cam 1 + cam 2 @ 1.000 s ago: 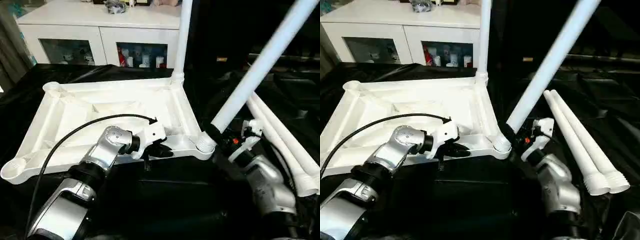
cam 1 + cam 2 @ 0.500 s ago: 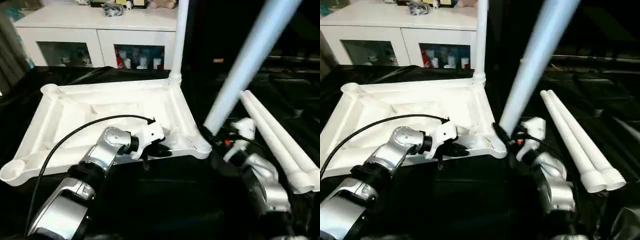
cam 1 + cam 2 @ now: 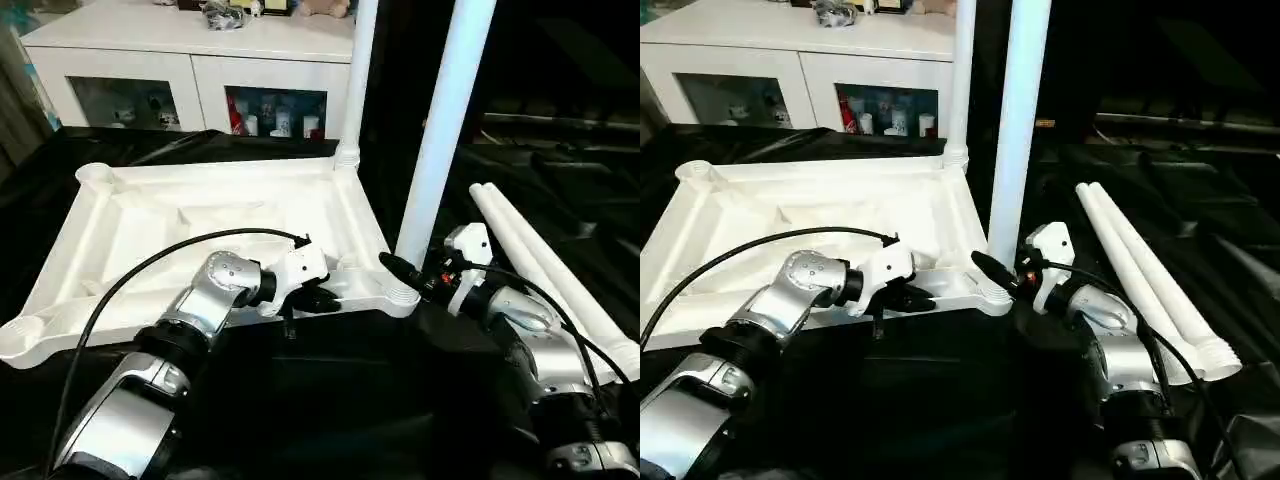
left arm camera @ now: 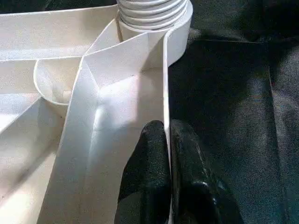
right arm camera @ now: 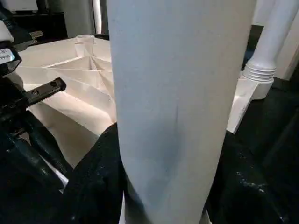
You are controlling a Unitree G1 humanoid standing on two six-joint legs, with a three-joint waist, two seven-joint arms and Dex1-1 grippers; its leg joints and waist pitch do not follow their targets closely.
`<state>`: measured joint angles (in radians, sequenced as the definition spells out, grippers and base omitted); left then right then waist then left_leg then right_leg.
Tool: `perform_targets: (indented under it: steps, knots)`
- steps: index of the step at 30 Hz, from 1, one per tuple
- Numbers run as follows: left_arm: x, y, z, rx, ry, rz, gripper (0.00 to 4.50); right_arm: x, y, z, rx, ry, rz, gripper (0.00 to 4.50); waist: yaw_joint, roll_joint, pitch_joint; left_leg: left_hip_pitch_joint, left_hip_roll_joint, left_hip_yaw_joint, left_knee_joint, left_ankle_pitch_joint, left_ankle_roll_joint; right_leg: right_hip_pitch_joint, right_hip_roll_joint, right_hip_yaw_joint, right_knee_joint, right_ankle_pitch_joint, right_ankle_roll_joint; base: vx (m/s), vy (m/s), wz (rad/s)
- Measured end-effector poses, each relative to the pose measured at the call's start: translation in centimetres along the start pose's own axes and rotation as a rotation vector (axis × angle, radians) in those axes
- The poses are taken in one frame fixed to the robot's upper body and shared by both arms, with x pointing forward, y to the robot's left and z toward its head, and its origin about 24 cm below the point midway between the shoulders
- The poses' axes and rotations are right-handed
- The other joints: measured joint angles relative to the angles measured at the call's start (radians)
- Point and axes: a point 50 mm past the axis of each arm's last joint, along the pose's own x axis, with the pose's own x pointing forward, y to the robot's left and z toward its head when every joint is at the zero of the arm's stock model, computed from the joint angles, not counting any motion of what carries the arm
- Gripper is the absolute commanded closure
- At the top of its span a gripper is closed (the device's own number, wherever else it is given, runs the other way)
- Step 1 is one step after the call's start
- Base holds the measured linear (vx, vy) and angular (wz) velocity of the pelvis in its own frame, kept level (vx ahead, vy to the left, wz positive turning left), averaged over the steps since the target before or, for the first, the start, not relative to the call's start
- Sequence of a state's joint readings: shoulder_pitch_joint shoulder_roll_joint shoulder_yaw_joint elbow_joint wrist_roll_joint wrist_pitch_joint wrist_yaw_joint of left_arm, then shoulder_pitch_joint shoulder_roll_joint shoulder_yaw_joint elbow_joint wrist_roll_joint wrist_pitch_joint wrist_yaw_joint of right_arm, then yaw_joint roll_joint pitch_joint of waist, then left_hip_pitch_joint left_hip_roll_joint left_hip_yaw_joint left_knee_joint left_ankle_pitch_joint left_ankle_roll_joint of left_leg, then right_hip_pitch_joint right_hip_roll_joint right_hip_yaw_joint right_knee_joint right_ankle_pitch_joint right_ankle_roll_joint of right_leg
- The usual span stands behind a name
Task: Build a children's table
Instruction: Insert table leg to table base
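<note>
Centre frame: right gripper [image 3: 405, 270] fingers clamped on second leg [image 3: 440, 130], upright at near corner socket [image 3: 402, 292]. Left gripper [image 3: 325, 298] fingers together on tabletop [image 3: 200, 225] rim. Step: seating the leg; next, likely twist it home.

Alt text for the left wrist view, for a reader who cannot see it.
The left claw, two black fingers, is shut on the near rim of the upturned white tabletop. Beyond it, a leg's ribbed end sits in the corner socket; black cloth lies alongside.
</note>
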<state>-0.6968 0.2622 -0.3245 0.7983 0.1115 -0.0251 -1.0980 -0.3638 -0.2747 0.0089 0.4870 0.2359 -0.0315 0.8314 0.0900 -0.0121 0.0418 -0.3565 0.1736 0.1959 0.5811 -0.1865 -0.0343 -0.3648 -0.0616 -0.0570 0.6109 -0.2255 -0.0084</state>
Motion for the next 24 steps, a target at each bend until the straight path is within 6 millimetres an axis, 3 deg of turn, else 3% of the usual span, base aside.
perform_targets:
  steps: [11,24]
  knots:
    - [-0.2,0.0,0.0,0.011,-0.001,-0.007,4.5,-0.1,-1.2,-0.3,0.141,-0.045,0.004,2.63,0.0,-0.001,0.0,0.001,0.0,0.0,-0.003,0.0,0.0,0.0,0.0,-0.001,0.0,0.0,-0.001,0.0,0.0,0.0]
    - [0.0,-0.1,0.0,0.015,-0.008,-0.018,4.5,-1.0,-1.2,-1.2,0.245,-0.108,-0.032,2.63,0.006,0.004,0.001,0.006,0.0,0.001,-0.007,0.0,-0.001,0.0,0.0,-0.001,-0.002,0.0,0.0,0.0,0.0,0.0]
